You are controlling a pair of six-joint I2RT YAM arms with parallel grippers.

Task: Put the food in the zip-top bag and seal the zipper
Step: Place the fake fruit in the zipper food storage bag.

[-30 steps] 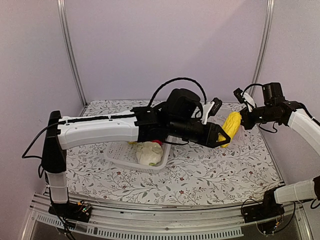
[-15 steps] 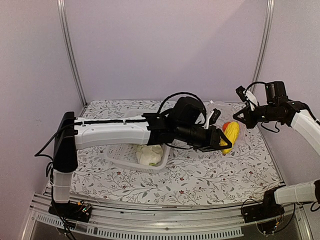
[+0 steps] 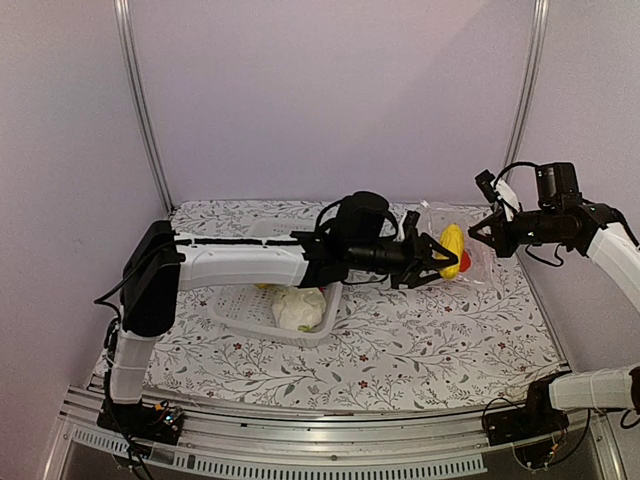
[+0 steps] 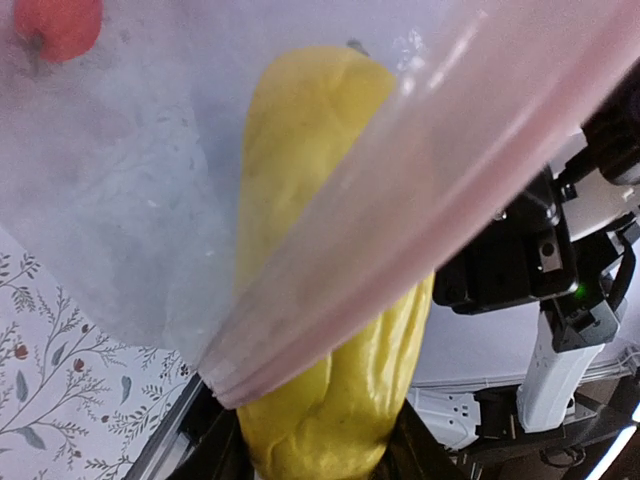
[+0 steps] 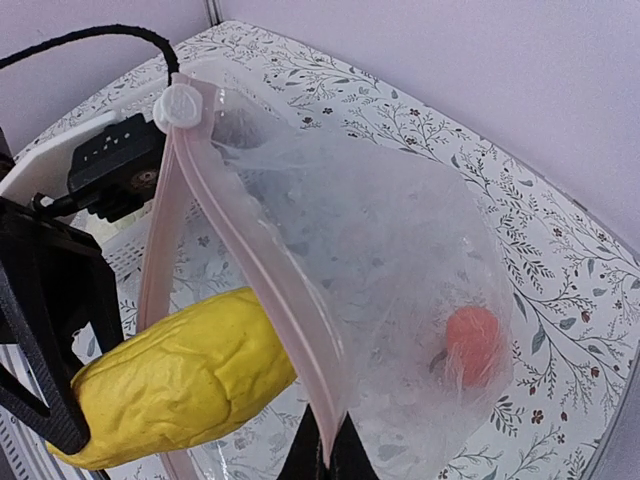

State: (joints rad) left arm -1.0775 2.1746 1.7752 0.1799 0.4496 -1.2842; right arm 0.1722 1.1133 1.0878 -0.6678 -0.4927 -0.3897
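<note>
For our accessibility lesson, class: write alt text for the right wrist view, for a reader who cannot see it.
The left gripper holds a yellow piece with its tip in the mouth of a clear bag, whose pink zipper the right gripper pinches from below. An orange fruit lies inside, over a floral table.

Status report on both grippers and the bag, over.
Left gripper shut on yellow piece, its nose inside the mouth of bag. Right gripper shut on zipper edge, holding mouth open. Orange fruit inside. No obstruction seen.
</note>
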